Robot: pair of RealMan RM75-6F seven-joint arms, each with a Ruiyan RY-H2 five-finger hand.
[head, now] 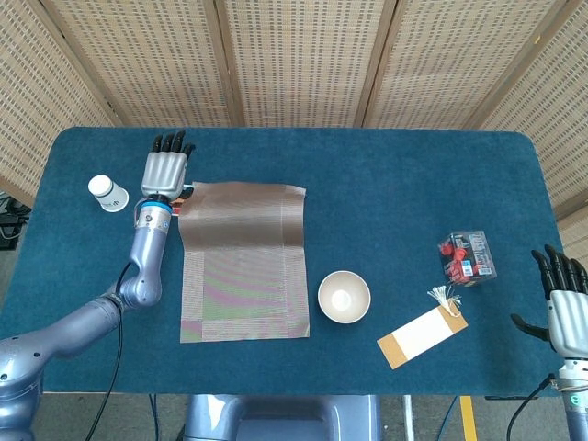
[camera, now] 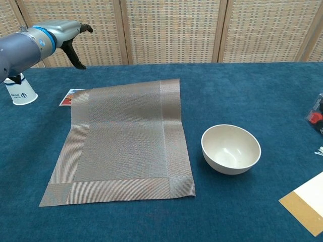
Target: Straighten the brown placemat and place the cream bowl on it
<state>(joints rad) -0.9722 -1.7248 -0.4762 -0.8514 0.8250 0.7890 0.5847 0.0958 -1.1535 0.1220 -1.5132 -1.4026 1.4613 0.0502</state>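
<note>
Brown placemat [head: 243, 261] lies unfolded on the blue table [head: 395, 184], its far part bent up. Cream bowl [head: 344, 296] sits just right of it, apart. Left hand [head: 165, 169] hovers at its far-left corner, fingers spread, empty. Right hand [head: 567, 299] is well right, fingers apart, empty.

Blue cloth-covered table [head: 386, 175]. Laid directly on it: brown placemat [head: 244, 260] unfolded with its far part raised, cream bowl [head: 344, 297] just right of it, white paper cup [head: 107, 193] far left, small card [camera: 67, 97] partly under mat, red packet [head: 467, 255], tan tag [head: 421, 335].
</note>
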